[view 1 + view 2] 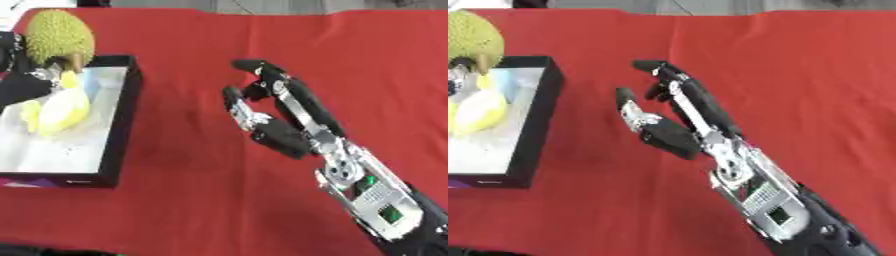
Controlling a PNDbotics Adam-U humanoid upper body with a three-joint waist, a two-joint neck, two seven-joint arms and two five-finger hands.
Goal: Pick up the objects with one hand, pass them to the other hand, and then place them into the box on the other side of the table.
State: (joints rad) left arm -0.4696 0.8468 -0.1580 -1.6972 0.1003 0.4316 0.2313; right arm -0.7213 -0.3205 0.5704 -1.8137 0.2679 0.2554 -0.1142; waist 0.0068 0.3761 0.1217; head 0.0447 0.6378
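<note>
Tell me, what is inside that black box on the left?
Inside the black box lie pale yellow fruit-like pieces on a white floor. A spiky green durian-like fruit is held above its far end, in the left hand. What lies beneath them is hidden.

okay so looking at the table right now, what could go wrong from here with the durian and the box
1. The durian sits high over the far corner of the box, above its wall; if released there it might roll onto the red table.
2. The left hand is mostly out of view, so its hold cannot be checked.
3. The right hand hangs open and empty, too far away to catch anything.
</note>
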